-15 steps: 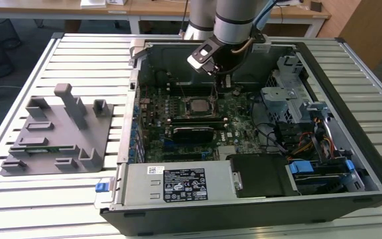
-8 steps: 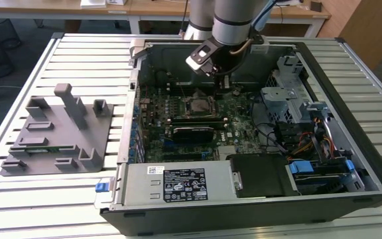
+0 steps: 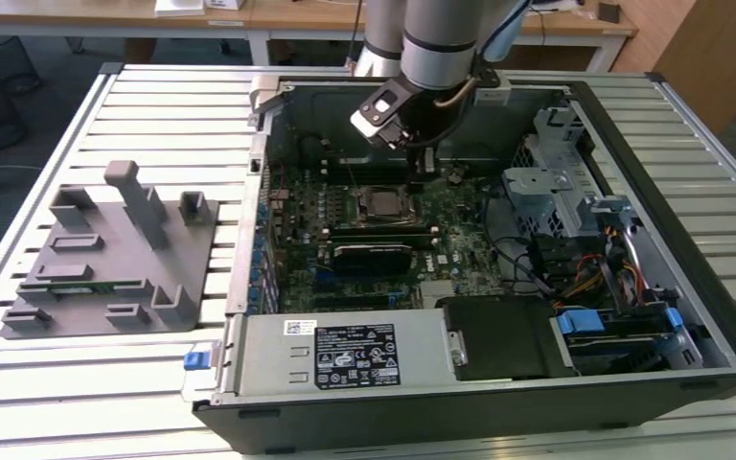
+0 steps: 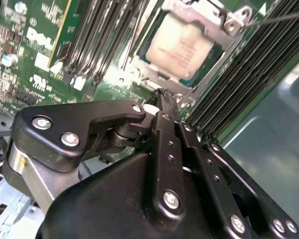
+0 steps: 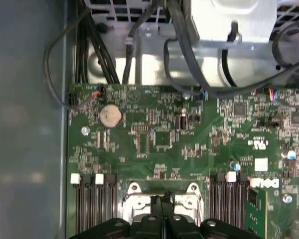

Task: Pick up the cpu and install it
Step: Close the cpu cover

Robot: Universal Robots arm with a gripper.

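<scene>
The cpu (image 4: 182,47), a small square chip with a dull silver top, lies in the motherboard's socket with a metal frame (image 4: 189,12) around its edges. In the exterior view the cpu (image 3: 381,201) sits mid-board inside the open computer case. My gripper (image 4: 162,93) hovers just above the board beside the socket, its two black fingers pressed together with nothing between them. The first wrist view has the gripper (image 5: 164,200) tips meeting right at the socket's edge. In the exterior view the gripper (image 3: 404,144) hangs over the case's far side, a little behind the cpu.
A grey plastic tray (image 3: 100,259) with a green memory stick (image 3: 83,285) stands on the slatted table at the exterior view's left. Black memory slots (image 4: 249,69) flank the socket. Cables (image 5: 179,45), a drive cage (image 3: 547,182) and the power supply (image 3: 342,355) crowd the case.
</scene>
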